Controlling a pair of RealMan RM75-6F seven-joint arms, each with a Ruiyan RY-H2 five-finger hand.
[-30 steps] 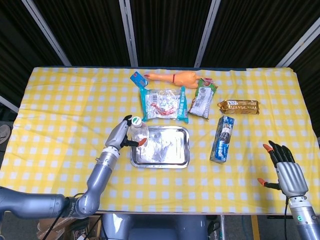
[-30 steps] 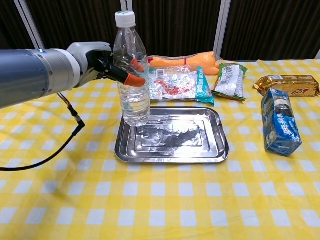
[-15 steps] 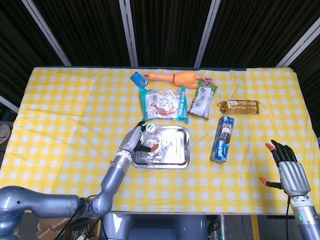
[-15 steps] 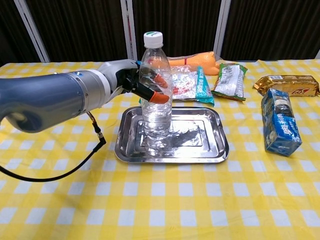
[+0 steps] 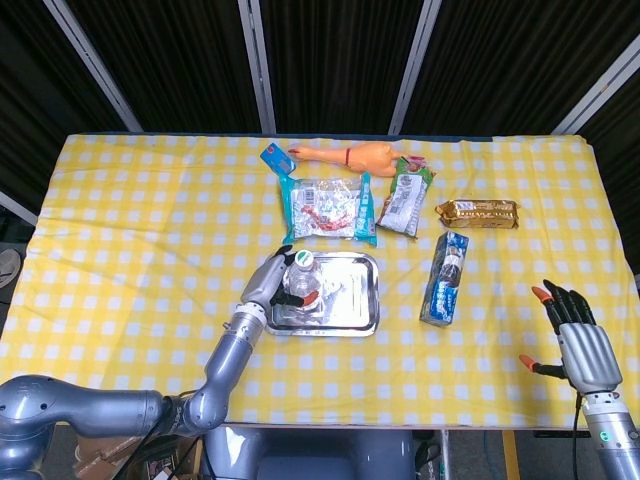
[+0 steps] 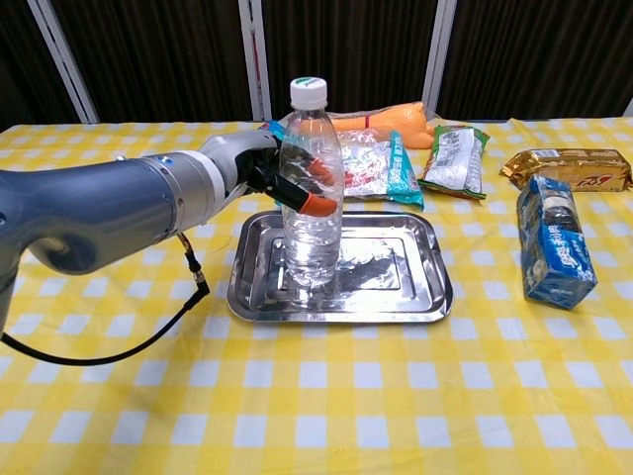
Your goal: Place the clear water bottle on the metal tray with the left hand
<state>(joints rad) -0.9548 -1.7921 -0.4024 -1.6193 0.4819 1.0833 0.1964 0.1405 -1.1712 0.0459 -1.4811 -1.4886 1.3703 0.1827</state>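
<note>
The clear water bottle (image 6: 312,198) with a white cap stands upright on the left part of the metal tray (image 6: 396,282); from above its cap (image 5: 301,259) shows over the tray (image 5: 345,300). My left hand (image 6: 259,170) grips the bottle at mid-height, orange fingertips wrapped around its front; the head view shows that hand (image 5: 268,280) at the tray's left edge. My right hand (image 5: 578,338) hovers at the table's front right corner, fingers spread, holding nothing. It is out of the chest view.
Behind the tray lie a teal snack bag (image 6: 361,163), an orange rubber chicken (image 6: 381,121) and a green packet (image 6: 453,158). A blue box (image 6: 554,242) and a gold bar (image 6: 566,168) lie to the right. A black cable (image 6: 148,327) trails from the left arm.
My left hand carried the bottle rightward from the tray's left rim onto the tray and lowered it until its base met the tray. The right hand barely moved.
</note>
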